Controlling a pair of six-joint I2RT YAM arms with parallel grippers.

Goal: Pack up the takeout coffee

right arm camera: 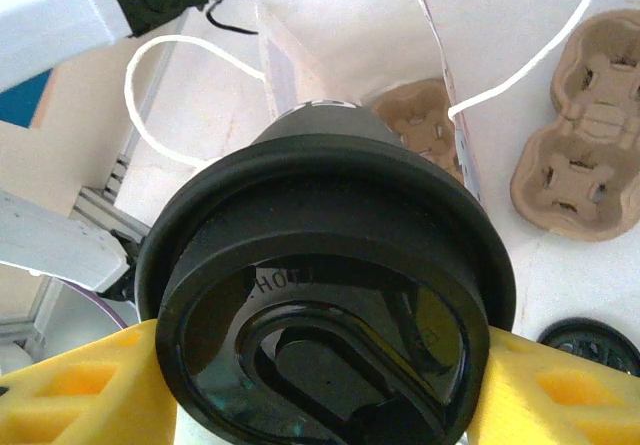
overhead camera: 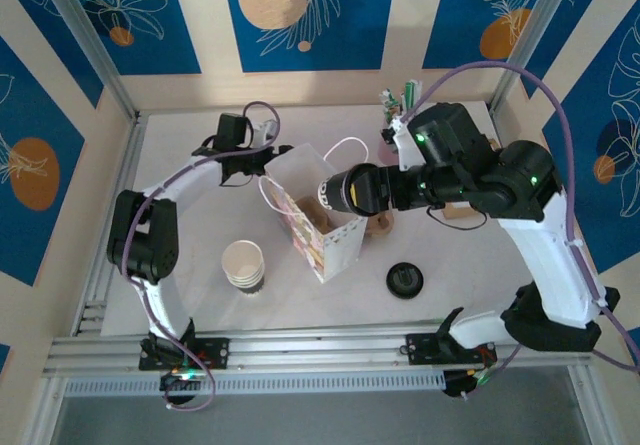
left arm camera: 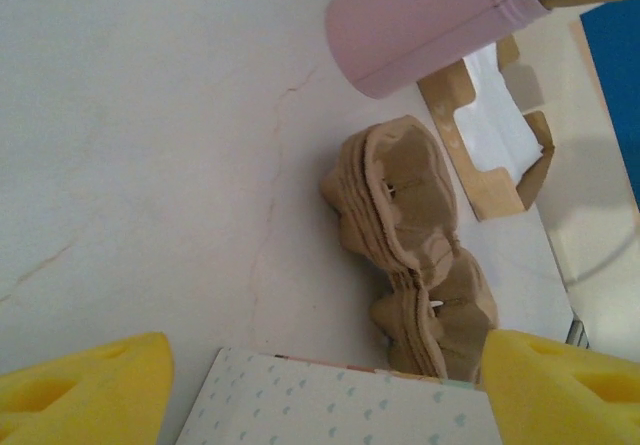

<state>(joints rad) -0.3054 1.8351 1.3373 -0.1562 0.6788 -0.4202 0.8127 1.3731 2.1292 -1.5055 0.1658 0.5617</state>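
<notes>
Here, right arm (overhead camera: 530,215) reaches left, takeout coffee (right arm camera: 330,295) tipped sideways at bag (overhead camera: 338,247) mouth.
The right end effector (right arm camera: 320,390) pinches it; left end effector (left arm camera: 320,390) spread at bag rim; cup carrier (right arm camera: 425,115) inside.

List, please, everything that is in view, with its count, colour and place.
coffee: 1, black lid, held over the bag's mouth
bag: 1, white with pattern, table centre, open
carriers: nested stack, brown, right of bag; one more inside bag
cups: 1 stack, cream with dark band, near left of bag
lid: 1, black, loose, near right of bag
pot: 1, pink, at the back
card: 1 piece, brown, beside pot
table: 1, white
left tool: yellow pads, open, at bag's far rim
right tool: yellow pads, shut on coffee
</notes>
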